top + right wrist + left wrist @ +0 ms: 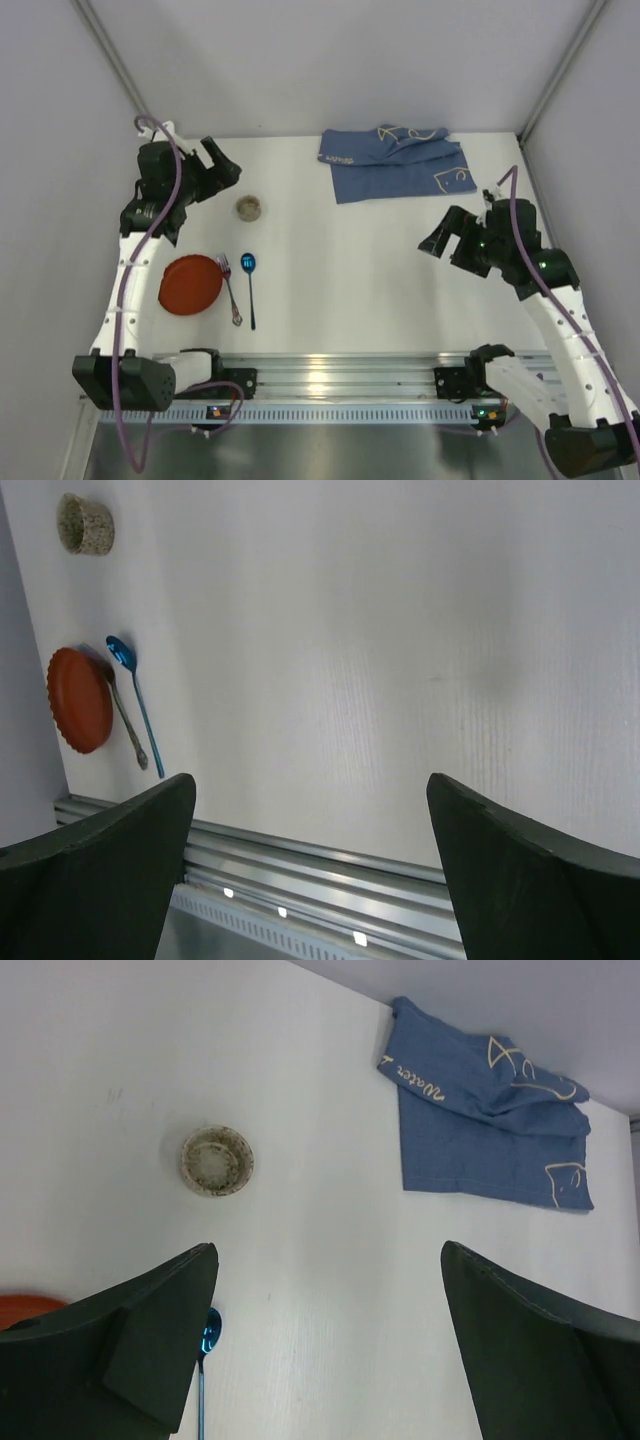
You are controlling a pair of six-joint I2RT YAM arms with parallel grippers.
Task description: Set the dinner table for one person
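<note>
The white dinner table (370, 290) carries a red plate (191, 284) at the near left, a fork (230, 288) beside it and a blue spoon (249, 285) right of the fork. A small speckled cup (249, 208) stands behind them. A crumpled blue cloth placemat (396, 162) lies at the back. My left gripper (222, 168) is open and empty, raised left of the cup (217, 1160). My right gripper (437, 243) is open and empty, raised over the right side. The right wrist view shows the plate (80, 700), fork (128, 723), spoon (135, 705) and cup (85, 524).
Grey walls close in the table on the left, back and right. A metal rail (340, 375) with the arm bases runs along the near edge. The placemat (487, 1112) shows folded over itself in the left wrist view.
</note>
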